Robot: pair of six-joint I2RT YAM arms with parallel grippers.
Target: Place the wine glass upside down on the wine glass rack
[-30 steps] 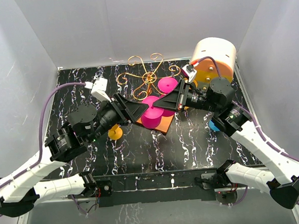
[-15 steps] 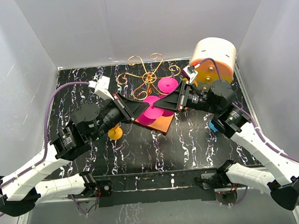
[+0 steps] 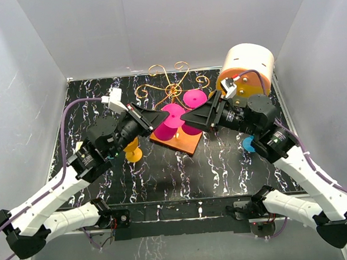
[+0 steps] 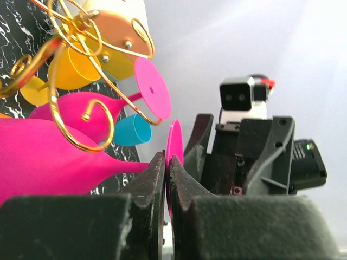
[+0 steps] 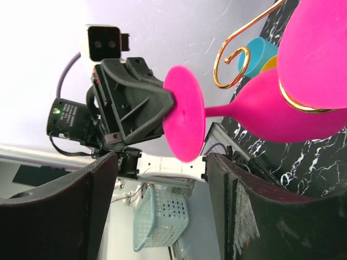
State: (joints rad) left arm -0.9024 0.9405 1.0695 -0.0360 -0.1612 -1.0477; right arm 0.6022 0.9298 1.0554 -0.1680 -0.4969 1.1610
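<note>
Wine glass (image 3: pixel 171 115) now sits nearer the bench's far edge than 1 s ago; the left arm has shifted that way with it.

Pink wine glass lies on its side in the air, stem about level, above the orange-brown base (image 3: pixel 183 142) of the wine glass rack (image 3: pixel 169 83), mid-bench toward the far edge. Left pincer (image 3: pixel 161 118) is clenched on the rim of the glass's round foot; the wrist view shows both jaws pinching the disc edge. The bowl is among the gold scroll arms, with one curl in front of it. Right pincer (image 3: pixel 185 115) is released, jaws spread wide, just beside the foot; contact can't be told. Second pink glass (image 3: pixel 194 97) hangs in the rack. On the black marbled bench (image 3: pixel 222 162): yellow cup (image 3: pixel 132 151) left of the base, blue cup (image 3: pixel 248 144) toward the right edge, cream drum (image 3: pixel 249 63) at the far right corner.
</note>
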